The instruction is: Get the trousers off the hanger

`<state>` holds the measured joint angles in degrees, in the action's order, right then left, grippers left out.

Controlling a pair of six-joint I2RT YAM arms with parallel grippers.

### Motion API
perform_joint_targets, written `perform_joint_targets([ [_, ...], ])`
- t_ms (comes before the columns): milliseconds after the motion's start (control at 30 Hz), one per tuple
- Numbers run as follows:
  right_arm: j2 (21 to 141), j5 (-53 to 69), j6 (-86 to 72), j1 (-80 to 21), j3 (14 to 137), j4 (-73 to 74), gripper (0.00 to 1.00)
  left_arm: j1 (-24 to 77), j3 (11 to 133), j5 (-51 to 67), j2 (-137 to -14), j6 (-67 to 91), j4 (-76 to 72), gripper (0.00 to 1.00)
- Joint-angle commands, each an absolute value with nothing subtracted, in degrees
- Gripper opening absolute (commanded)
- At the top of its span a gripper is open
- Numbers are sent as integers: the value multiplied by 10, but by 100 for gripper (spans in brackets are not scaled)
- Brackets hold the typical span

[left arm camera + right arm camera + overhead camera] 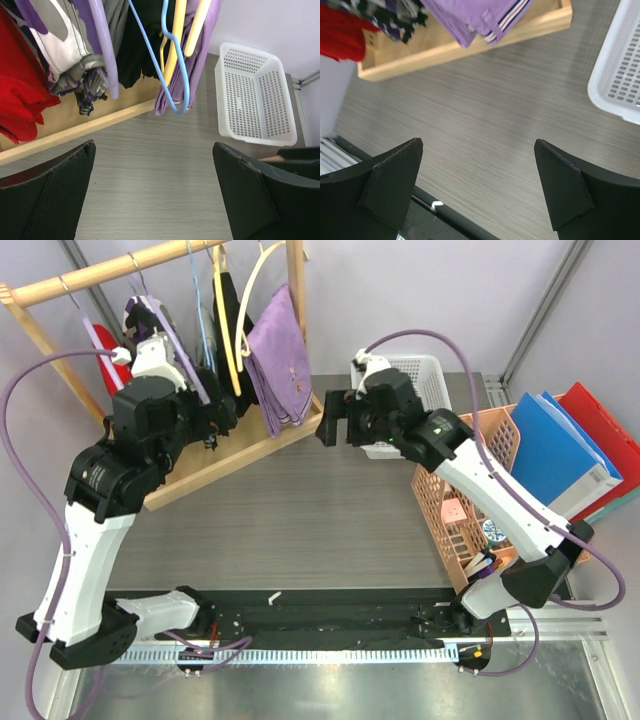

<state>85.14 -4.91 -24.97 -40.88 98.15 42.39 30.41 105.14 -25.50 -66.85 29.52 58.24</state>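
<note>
The camouflage trousers (142,312) hang on a lilac hanger (109,55) at the left of the wooden rack (230,455); they also show in the left wrist view (67,37) and the right wrist view (395,20). The plain lilac trousers (280,360) hang on a yellow hanger (176,35) at the rack's right end, and also show in the left wrist view (197,60) and the right wrist view (480,15). My left gripper (215,425) (154,145) is open and empty, in front of the rack. My right gripper (333,425) (479,141) is open and empty, right of the lilac trousers.
A red garment (115,365) and black and grey garments (135,45) hang on the same rack, one of them on a blue hanger (172,85). A white basket (425,370) stands behind the right arm. An orange basket (450,490) and folders (565,450) are at the right.
</note>
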Motion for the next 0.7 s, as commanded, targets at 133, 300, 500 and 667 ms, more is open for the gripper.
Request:
perform_joint_targets([
  [133,843,-67,-230,-429,928,328,100,289,1136,-321,-683,267,507,95],
  [300,835,-8,-223,-430,910,325,100,276,1191,-320,-726,254,451,91],
  [500,831,37,-236,-430,932,376,97,216,1278,-296,-800,314,460,79],
  [667,813,67,-228,-429,947,445,94,113,1288,-217,-828,402,453,69],
])
